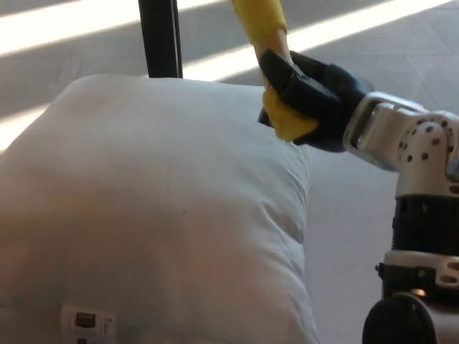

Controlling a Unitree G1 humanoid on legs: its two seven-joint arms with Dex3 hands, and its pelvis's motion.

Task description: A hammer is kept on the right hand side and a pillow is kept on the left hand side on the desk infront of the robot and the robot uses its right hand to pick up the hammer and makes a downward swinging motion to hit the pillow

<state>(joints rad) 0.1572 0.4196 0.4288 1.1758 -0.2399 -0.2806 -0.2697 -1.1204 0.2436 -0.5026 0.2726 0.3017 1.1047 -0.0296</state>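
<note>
Currently, step in hand: the hammer (271, 61) is held raised, so the wind-up part of the swing is judged to be under way; the strike itself is not yet made.
Right hand: the right hand (312, 97) is seen at about 1 o'clock, its black fingers wrapped tight around the yellow handle.
Hammer: only the yellow handle is shown, running up out of the top edge at 12 o'clock; the head is cut off and cannot be seen.
Pillow: the pillow (150, 215) is spread across the 9 o'clock half of the view, its right edge lying just below the hand.
Left hand: not shown.
Next move: a downward arc toward 8 o'clock is called for, with the grip kept firm so the handle is not let slip.
Surface: the desk (348, 236) is glimpsed pale and bare at 4 o'clock.
Room: a grey floor striped with sunlight and a dark post (159, 36) at 11 o'clock are visible.
</note>
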